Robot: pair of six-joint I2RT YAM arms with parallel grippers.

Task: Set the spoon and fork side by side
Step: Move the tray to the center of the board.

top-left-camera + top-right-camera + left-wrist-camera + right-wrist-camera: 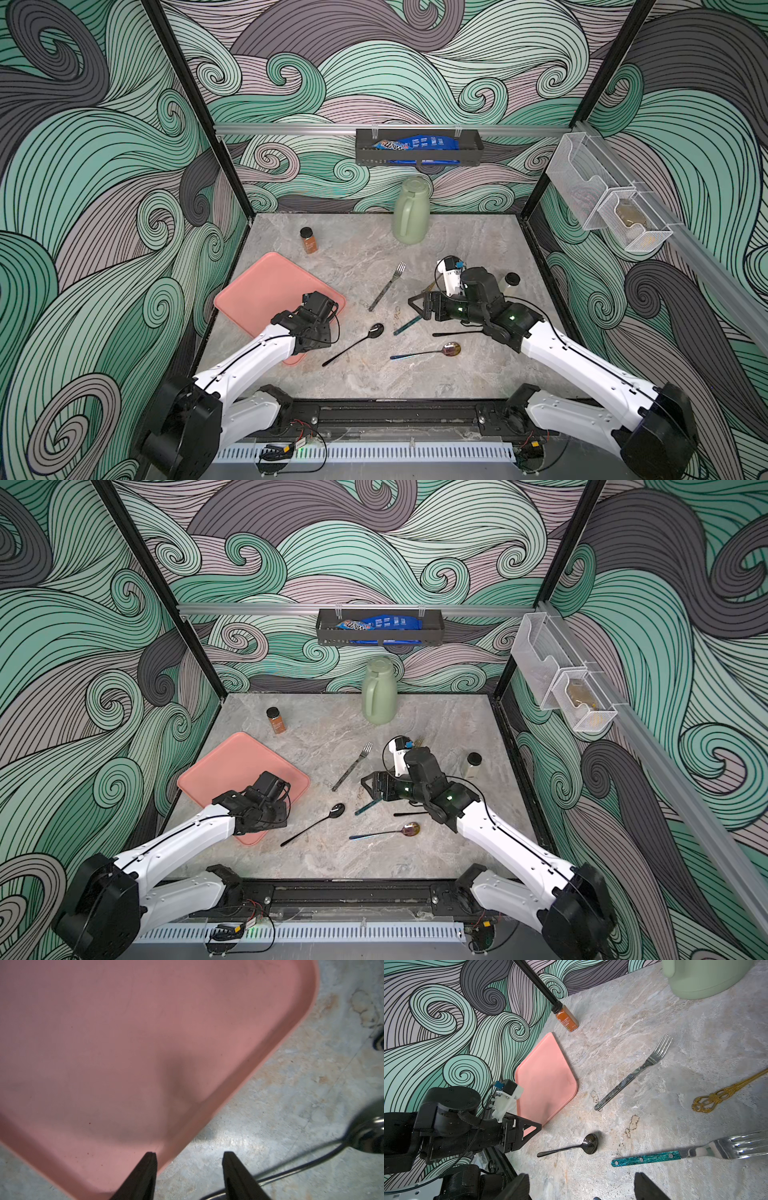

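Note:
A black spoon (pixel 376 330) (pixel 588 1144) lies on the marble table beside the pink tray (pixel 266 291). A silver fork (pixel 388 286) (pixel 633 1076) with a marbled handle lies further back. My left gripper (pixel 328 332) (pixel 189 1155) hovers over the tray's near edge, jaws apart and empty; the black spoon's handle (pixel 291 1172) runs just beside one fingertip. My right gripper (pixel 415 305) (pixel 581 1182) stands open above the table's middle, with a teal-handled fork (pixel 407 325) (pixel 654 1157) just ahead of its fingers and partly hidden under it in both top views.
An iridescent spoon (pixel 451 349) and a thin black handle (pixel 457 333) lie near the right arm. A gold utensil (pixel 720 1093) lies under that arm. At the back stand a green jug (pixel 411 212) and a spice jar (pixel 308 241); another jar (pixel 511 280) stands right.

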